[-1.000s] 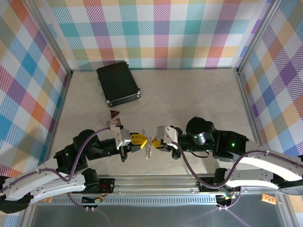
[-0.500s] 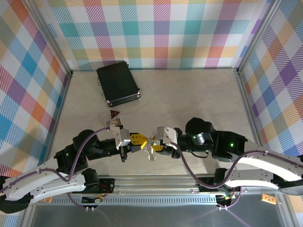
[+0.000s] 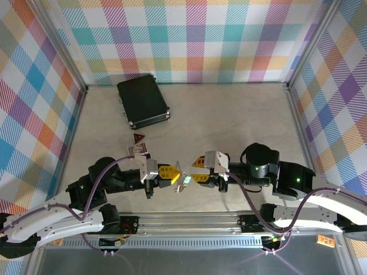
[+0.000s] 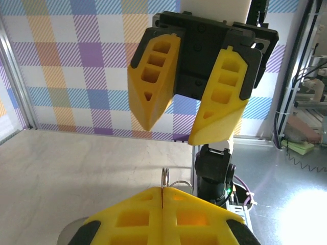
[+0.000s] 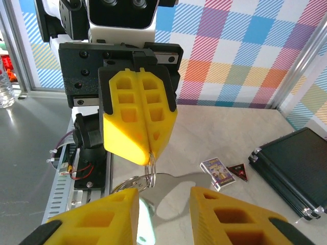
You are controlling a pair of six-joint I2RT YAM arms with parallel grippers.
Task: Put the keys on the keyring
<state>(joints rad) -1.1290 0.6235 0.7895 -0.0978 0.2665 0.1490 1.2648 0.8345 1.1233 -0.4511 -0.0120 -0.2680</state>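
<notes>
Left claw (image 5: 144, 153) pinches the keyring (image 5: 148, 172) by one thin loop, right claw (image 5: 162, 204) open, empty; a bump could twist it loose.

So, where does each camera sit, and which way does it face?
Top external: above, behind the bases, looking down at the table; left arm and right arm show.
Left wrist: facing the open right gripper; own shut fingers below.
Right wrist: facing the left gripper, shut on the keyring; own fingers below.
Both wrist views share the keyring.
</notes>
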